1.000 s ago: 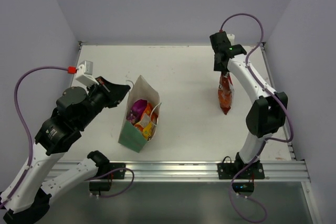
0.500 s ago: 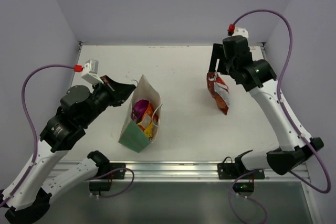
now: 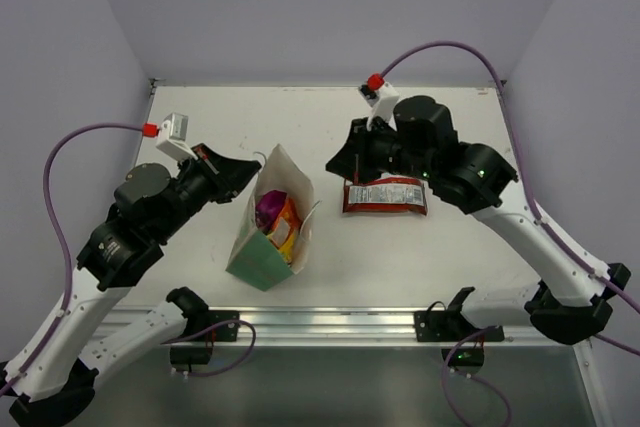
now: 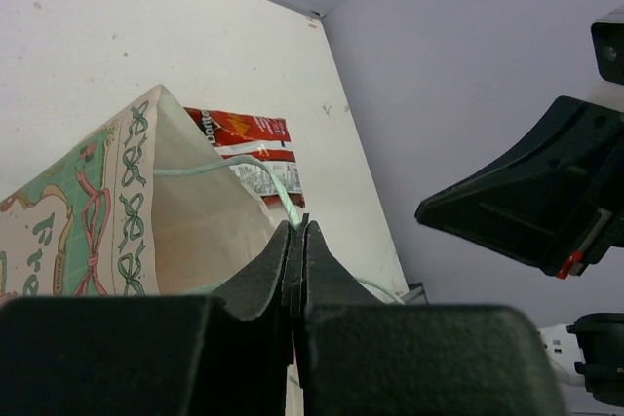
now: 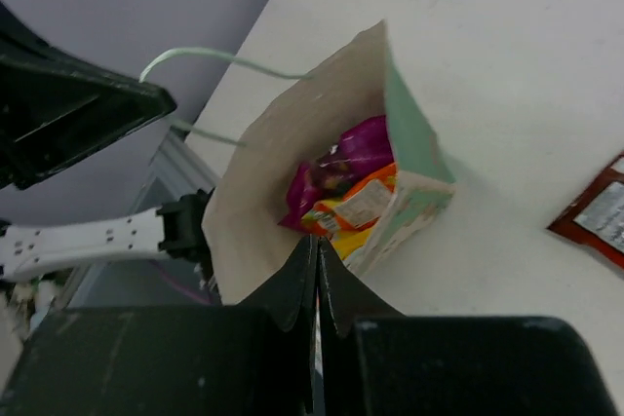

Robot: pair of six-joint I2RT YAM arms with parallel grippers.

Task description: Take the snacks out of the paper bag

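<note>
Top external, left hand [image 3: 251, 165] seemingly clamped on paper bag [image 3: 257, 258], right hand [image 3: 335, 161] together, empty.

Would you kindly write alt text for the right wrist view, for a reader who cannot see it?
An open paper bag stands on a white table, holding magenta, orange and yellow snack packets, seen past the shut right claw. A red-and-white packet lies on the table at the right edge.
</note>
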